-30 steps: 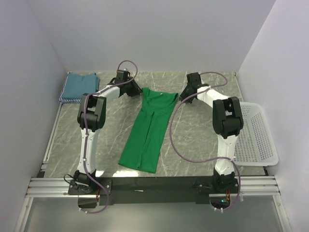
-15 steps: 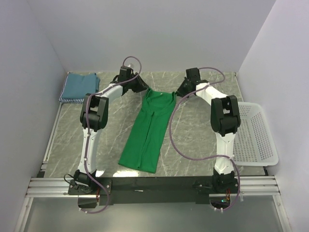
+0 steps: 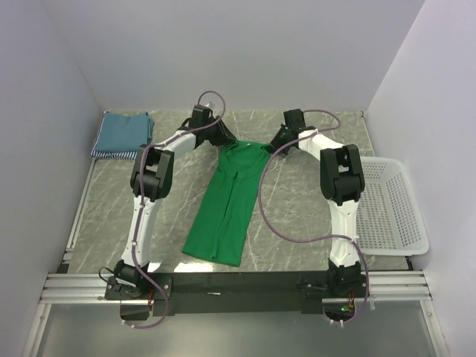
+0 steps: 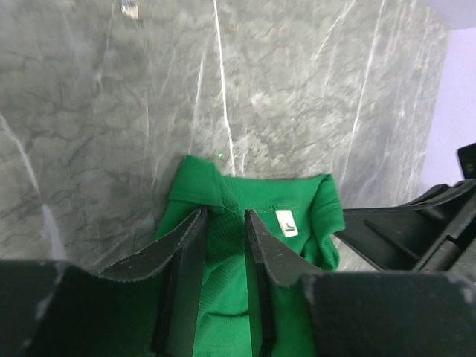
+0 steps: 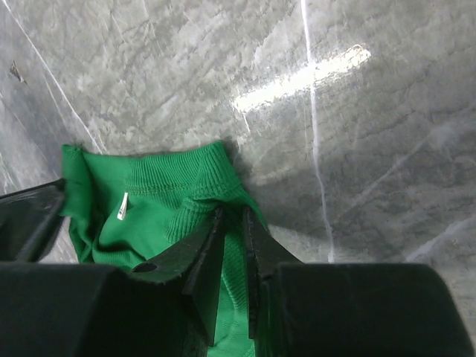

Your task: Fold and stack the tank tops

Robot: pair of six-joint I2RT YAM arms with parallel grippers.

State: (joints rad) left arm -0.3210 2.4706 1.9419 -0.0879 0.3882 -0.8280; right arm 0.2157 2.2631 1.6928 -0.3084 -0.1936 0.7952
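Top external view, far-left corner of the bench (image 3: 297,216): the teal-blue tank top (image 3: 125,130) lies folded on the striped tank top (image 3: 111,154), of which only the near edge shows beneath it. This stack sits well apart from both arms.

Left arm: it reaches to the far middle of the bench. The left gripper (image 4: 224,216) is closing on the green tank top (image 3: 227,201) at the left corner of its neckline end. In the left wrist view the two fingers stand close together with green fabric showing between them, not yet pinched (a narrow gap remains).

Green tank top: it lies lengthwise in the middle of the bench, hem toward the arm bases and neckline toward the far wall. The body is flat and already narrowed, with a seam-like fold line running down its length. The neckline end is gathered between the two grippers, and a small white label (image 4: 286,222) shows inside the collar.

Right arm: it mirrors the left. The right gripper (image 5: 233,214) is clamped on the right corner of the same neckline end, its fingers nearly together with ribbed green edging between them.

Right edge: a white mesh basket (image 3: 394,208) rests beside the right arm, apart from the garment.
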